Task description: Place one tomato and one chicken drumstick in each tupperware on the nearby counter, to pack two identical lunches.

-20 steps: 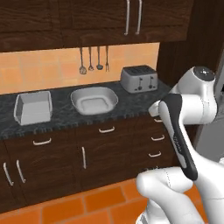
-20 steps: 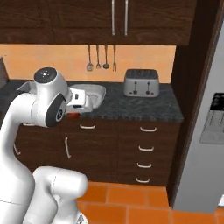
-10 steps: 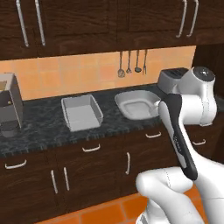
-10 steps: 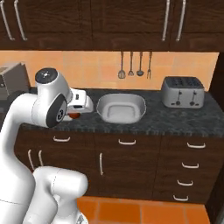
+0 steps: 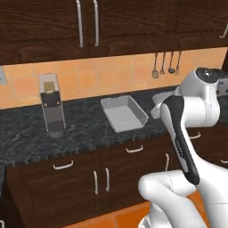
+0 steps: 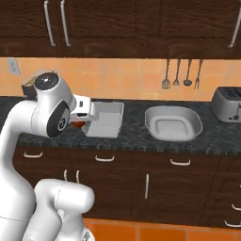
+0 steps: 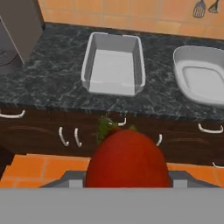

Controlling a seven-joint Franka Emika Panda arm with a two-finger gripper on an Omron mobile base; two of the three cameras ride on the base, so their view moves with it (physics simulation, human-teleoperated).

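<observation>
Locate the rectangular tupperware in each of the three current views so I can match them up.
Left base view: the rectangular tupperware sits at centre, on the counter.
Right base view: left of centre, partly behind the arm.
Hand view: upper middle, above the tomato.
Shared landmark: the rounded tupperware lies beside it in the right base and hand views.

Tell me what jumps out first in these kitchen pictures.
The red tomato fills the bottom of the hand view, held in the claw short of the counter. Beyond it on the dark stone sit two empty grey tubs: the rectangular tupperware and the rounded tupperware beside it.
</observation>
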